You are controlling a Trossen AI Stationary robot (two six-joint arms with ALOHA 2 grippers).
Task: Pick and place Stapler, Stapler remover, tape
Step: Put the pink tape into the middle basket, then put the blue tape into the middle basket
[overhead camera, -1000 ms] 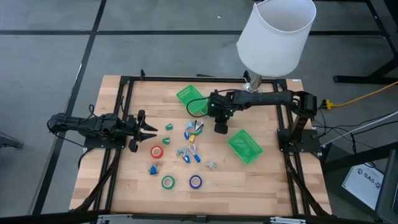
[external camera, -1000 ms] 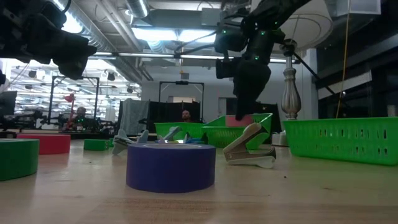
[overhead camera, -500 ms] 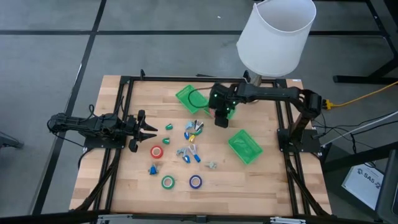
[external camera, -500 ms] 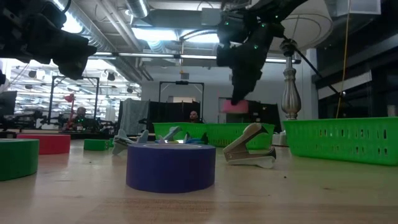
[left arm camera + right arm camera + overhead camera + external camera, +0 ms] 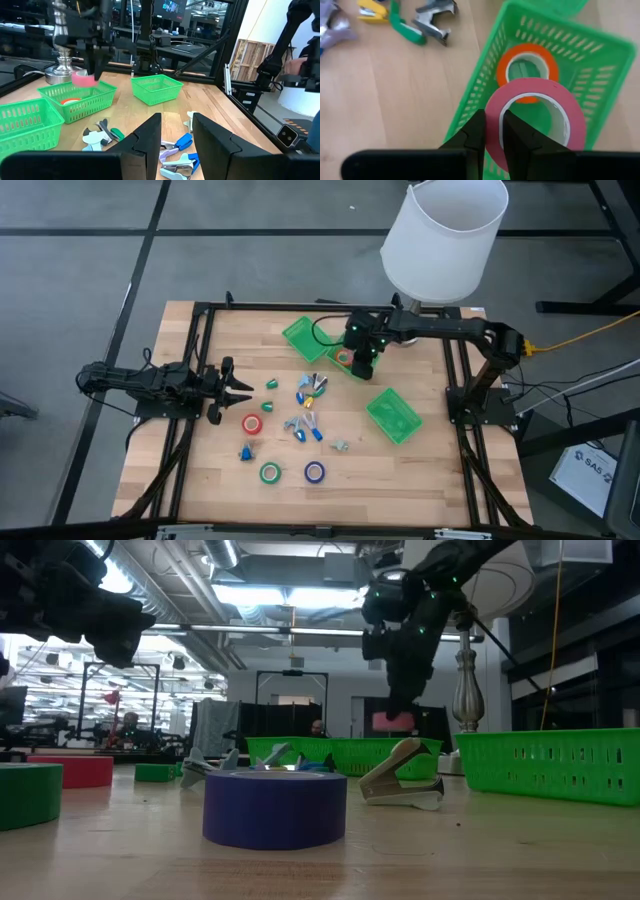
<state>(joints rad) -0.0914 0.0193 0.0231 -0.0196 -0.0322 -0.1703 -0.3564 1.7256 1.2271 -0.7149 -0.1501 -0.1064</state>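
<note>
On the wooden table (image 5: pixel 200 480) the matter to settle is how the green tray (image 5: pixel 600 65) lies under the right gripper (image 5: pixel 492 131). From the right wrist view the tray sits directly below, open side up, with an orange tape roll (image 5: pixel 527 72) already lying flat inside. The right gripper is clamped on the rim of a pink tape roll (image 5: pixel 532 117), one finger inside the ring and one outside, so the roll hangs above the tray, overlapping the orange roll from this angle. The low view shows the pink roll well clear of the tray's rim, not touching it. In the high view this tray stands toward the far side of the table, near the lamp, with a second green tray (image 5: pixel 393 416) to the right front. My judgement is that the coming move is a straight lowering or release. The left gripper (image 5: pixel 240 390) waits at the left edge, fingers apart and empty, far from the tray; the right arm is plainly nearer.
</note>
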